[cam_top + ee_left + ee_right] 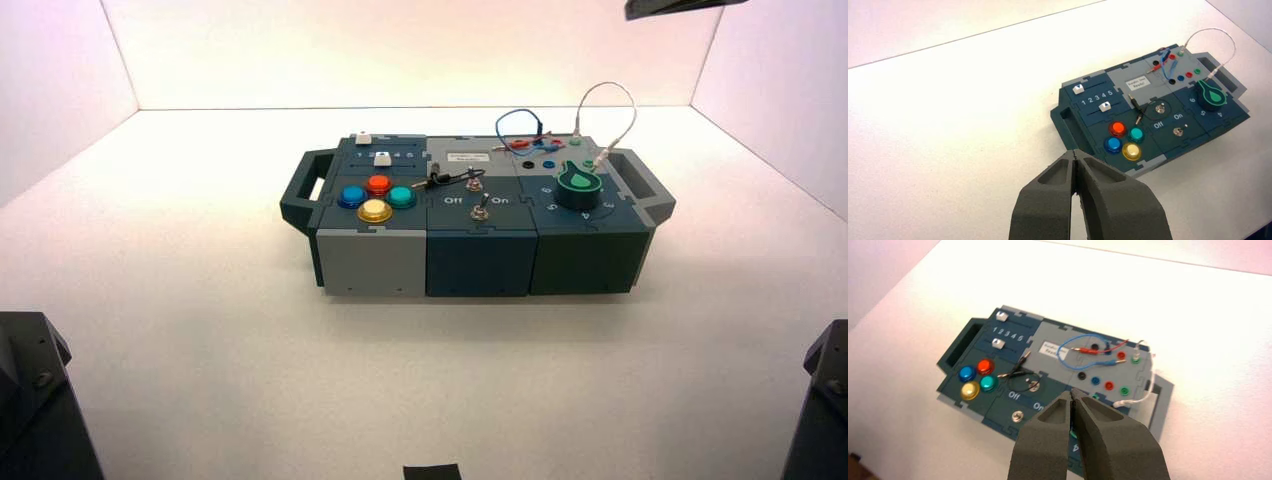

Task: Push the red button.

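"White tabletop (230,370) under your box (480,265), pale wall (400,60) beyond. Where's your red button (379,184)?"

"At twelve o'clock in your four-button cluster, seen from above: teal button (402,197) at three, yellow button (375,210) at six, blue button (352,197) at nine."

"Your grippers?"

"Your left gripper (1074,151) is toward eight o'clock from the box, your right gripper (1072,390) toward four. Both have fingertips together, holding nothing."

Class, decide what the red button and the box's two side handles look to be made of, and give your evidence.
The red button looks like glossy, translucent plastic: its dome glows brightly inside a darker see-through rim. The handles look like matt, rigid plastic, dull and evenly coloured, though painted material is possible.
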Robot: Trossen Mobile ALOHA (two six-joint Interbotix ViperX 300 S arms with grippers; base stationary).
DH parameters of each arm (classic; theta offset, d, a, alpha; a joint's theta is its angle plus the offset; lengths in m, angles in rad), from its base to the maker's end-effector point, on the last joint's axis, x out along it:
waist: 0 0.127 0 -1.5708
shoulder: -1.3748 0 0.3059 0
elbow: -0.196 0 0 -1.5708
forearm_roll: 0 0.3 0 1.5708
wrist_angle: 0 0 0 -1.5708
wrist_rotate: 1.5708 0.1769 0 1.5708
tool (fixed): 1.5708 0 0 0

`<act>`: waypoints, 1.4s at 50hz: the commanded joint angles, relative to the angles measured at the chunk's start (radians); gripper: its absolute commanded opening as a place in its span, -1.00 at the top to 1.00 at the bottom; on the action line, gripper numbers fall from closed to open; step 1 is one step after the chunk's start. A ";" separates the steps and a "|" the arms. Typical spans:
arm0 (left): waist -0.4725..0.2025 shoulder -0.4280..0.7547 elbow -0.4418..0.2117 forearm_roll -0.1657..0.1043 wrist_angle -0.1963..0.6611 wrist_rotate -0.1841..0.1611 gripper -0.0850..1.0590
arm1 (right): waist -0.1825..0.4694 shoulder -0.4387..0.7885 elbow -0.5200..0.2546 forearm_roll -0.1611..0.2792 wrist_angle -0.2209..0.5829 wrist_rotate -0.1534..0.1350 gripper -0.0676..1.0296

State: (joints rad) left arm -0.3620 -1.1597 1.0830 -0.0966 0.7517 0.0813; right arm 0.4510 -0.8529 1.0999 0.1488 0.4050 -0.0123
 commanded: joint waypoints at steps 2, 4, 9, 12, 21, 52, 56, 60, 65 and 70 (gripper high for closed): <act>0.002 0.028 -0.026 -0.005 -0.014 -0.002 0.91 | -0.005 0.003 -0.012 -0.005 -0.015 -0.002 0.92; 0.003 0.037 -0.031 -0.005 -0.018 -0.002 0.91 | -0.005 0.005 -0.011 -0.003 -0.017 0.000 0.92; 0.002 0.052 -0.032 -0.006 -0.023 -0.002 0.91 | -0.005 0.005 -0.009 -0.005 -0.017 -0.002 0.92; 0.003 0.061 -0.034 -0.006 -0.025 -0.003 0.91 | -0.005 0.006 -0.008 -0.005 -0.017 0.000 0.92; 0.003 0.069 -0.040 -0.012 -0.028 -0.002 0.91 | -0.005 0.015 -0.008 -0.005 -0.017 0.000 0.92; -0.023 0.118 -0.061 -0.054 -0.063 0.000 0.91 | -0.005 0.052 -0.008 0.000 -0.018 0.002 0.92; -0.028 0.130 -0.075 -0.055 -0.063 0.000 0.91 | -0.005 0.058 -0.008 0.000 -0.018 0.002 0.92; -0.031 0.150 -0.092 -0.054 -0.067 0.002 0.91 | -0.005 0.067 -0.006 0.000 -0.018 0.002 0.92; -0.035 0.189 -0.106 -0.054 -0.083 0.011 0.91 | -0.005 0.080 -0.009 0.000 -0.018 0.002 0.92; -0.040 0.232 -0.117 -0.054 -0.103 0.014 0.91 | -0.005 0.100 -0.009 0.000 -0.018 0.002 0.92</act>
State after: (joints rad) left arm -0.3912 -0.9679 1.0078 -0.1503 0.6734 0.0890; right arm 0.4495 -0.7624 1.1045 0.1457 0.3973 -0.0123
